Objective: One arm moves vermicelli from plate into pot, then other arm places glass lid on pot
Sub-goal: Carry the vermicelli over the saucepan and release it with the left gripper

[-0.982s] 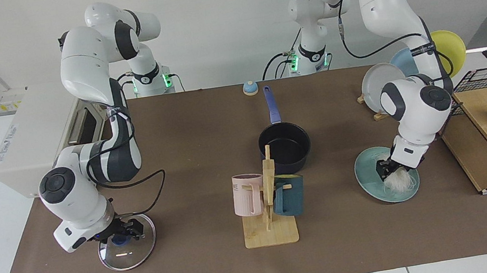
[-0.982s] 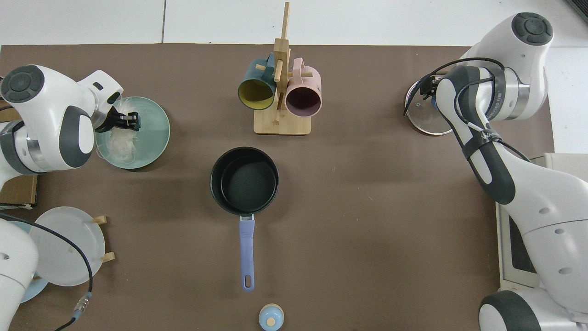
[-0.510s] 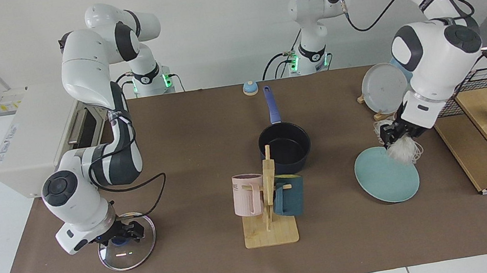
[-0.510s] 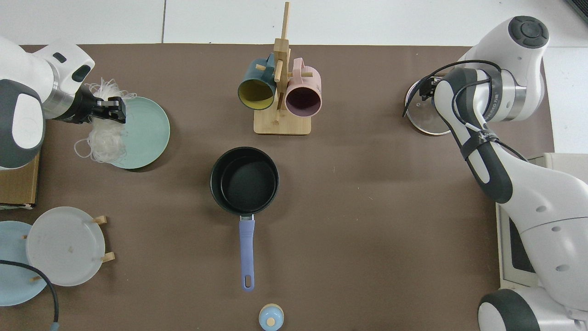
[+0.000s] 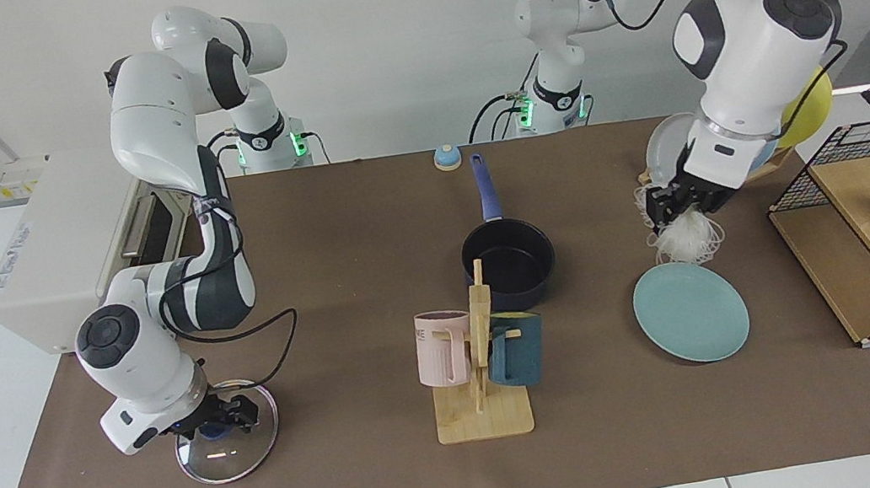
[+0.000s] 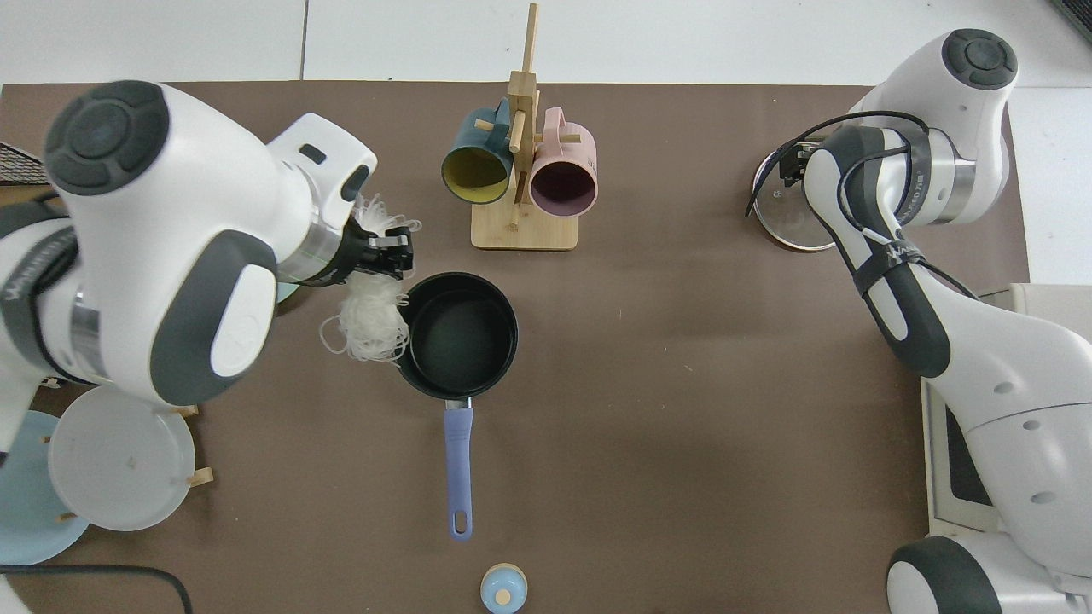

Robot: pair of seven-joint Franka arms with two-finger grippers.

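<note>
Facing view, left to right. Right gripper (image 5: 214, 418) held low at knob of lid (image 5: 228, 441), lid flat on table; finger state cannot be told. Pot (image 5: 509, 262) empty, centre. Left gripper (image 5: 673, 209) clamped on vermicelli (image 5: 686, 240), raised clear of plate (image 5: 691, 312). Clump best centred over pot before release; trailing loops kept inside rim.
</note>
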